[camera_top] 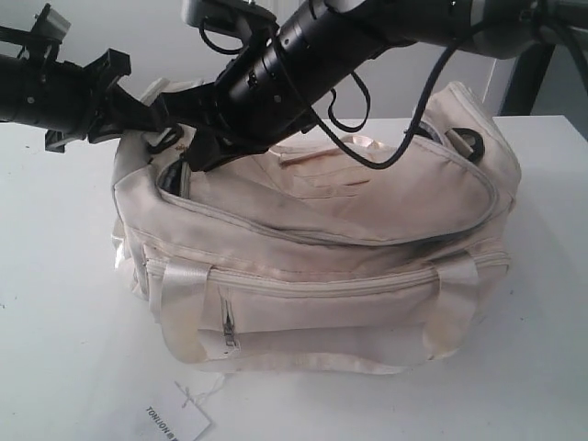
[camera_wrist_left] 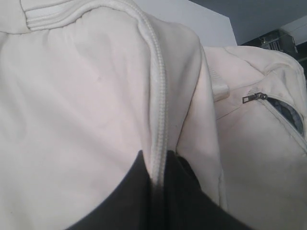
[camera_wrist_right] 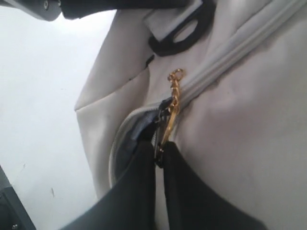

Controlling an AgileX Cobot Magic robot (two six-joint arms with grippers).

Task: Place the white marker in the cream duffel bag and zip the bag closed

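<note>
Cream duffel bag on bench, main zip gaping along its length. White marker not visible, likely inside. Right gripper pinching gold zipper pull at bag's left end in exterior view; open track runs rightward. Left gripper clamped on piped seam nearby.

Robot lab setup, white table, plain pale wall, 2 black robot arms

Exterior: off the arms, before the table, slightly raised, facing the bag side-on, whole bag framed. Left wrist: very near, on bag fabric. Right wrist: very near, on zip pull. Shared: bag.
</note>
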